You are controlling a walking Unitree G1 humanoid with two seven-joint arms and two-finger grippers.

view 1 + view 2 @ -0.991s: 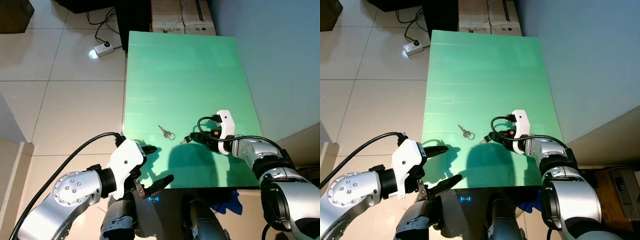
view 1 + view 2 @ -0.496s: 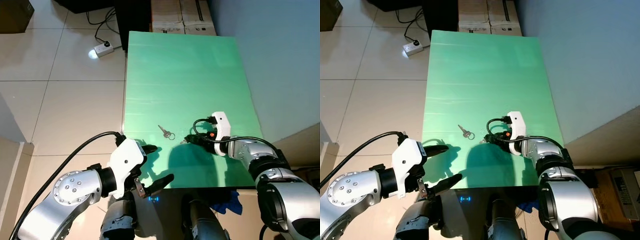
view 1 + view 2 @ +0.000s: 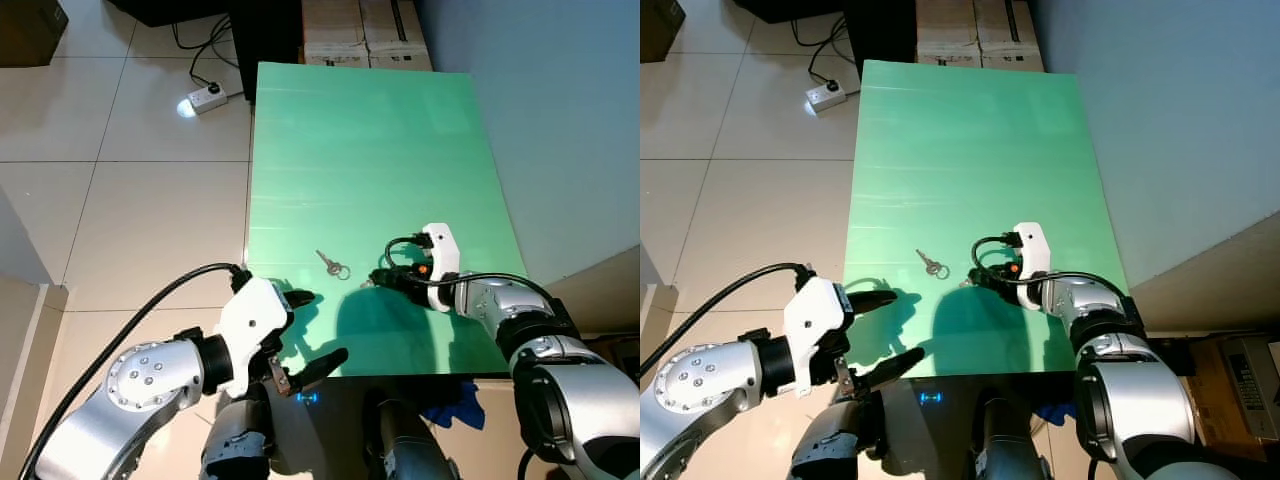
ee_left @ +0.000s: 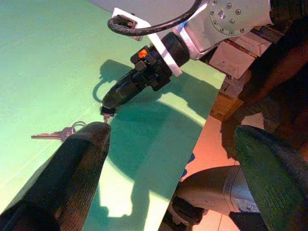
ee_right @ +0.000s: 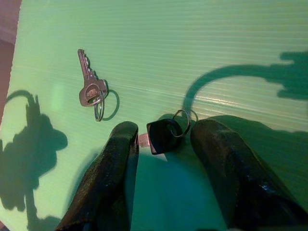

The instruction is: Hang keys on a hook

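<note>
A small silver key on a ring [image 3: 332, 265] lies on the green table [image 3: 370, 130], near its front edge. Just right of it lies a black-headed key with its own ring [image 5: 163, 135]. My right gripper [image 3: 380, 280] rests low on the table, open, with its two fingers [image 5: 115, 159] on either side of the black key; no contact with it can be made out. My left gripper [image 3: 318, 328] hovers open at the table's near left corner, holding nothing. In the left wrist view the silver key [image 4: 60, 134] lies beyond the wide-spread fingers.
A blue wall [image 3: 560, 120] runs along the table's right side. Cardboard boxes [image 3: 365, 30] stand past the far end. A white power strip [image 3: 205, 100] with cables lies on the tiled floor to the left.
My right gripper has edged a little to the left along the table, closer around the black key. The left arm and both keys have stayed put.
</note>
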